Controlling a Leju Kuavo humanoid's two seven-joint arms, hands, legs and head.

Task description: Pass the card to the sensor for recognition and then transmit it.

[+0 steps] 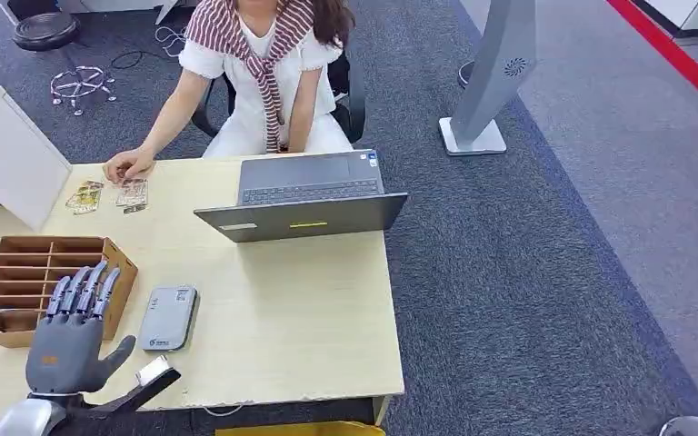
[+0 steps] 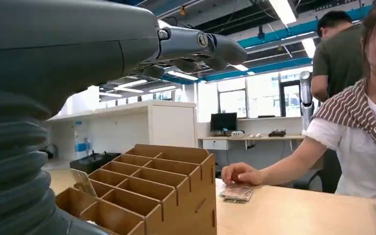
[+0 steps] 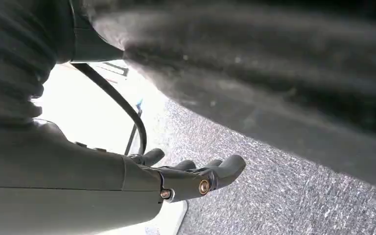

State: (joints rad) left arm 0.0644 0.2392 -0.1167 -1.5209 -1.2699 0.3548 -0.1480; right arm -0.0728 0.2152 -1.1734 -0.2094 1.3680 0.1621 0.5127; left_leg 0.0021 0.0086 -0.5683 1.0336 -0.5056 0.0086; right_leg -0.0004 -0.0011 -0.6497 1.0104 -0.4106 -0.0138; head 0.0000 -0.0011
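Several cards (image 1: pixel 132 193) lie on the table's far left side, and a person's hand (image 1: pixel 127 166) rests at them. In the left wrist view the same hand (image 2: pixel 242 174) covers the card stack (image 2: pixel 237 192). The grey flat sensor (image 1: pixel 168 318) lies near the table's front, right of a wooden slotted box (image 1: pixel 50 277). My left hand (image 1: pixel 71 336) hovers over the box's near end, fingers straight and apart, holding nothing. A card-like slip (image 2: pixel 83 182) stands in one slot of the box (image 2: pixel 147 191). My right hand (image 3: pixel 196 176) hangs over grey carpet, fingers loosely extended and empty.
An open grey laptop (image 1: pixel 304 195) stands mid-table in front of the seated person (image 1: pixel 264 73). A white box (image 1: pixel 4 150) sits at the table's left edge. The wooden table (image 1: pixel 309 318) ends at the right over carpet, where a grey stand (image 1: pixel 491 82) rises.
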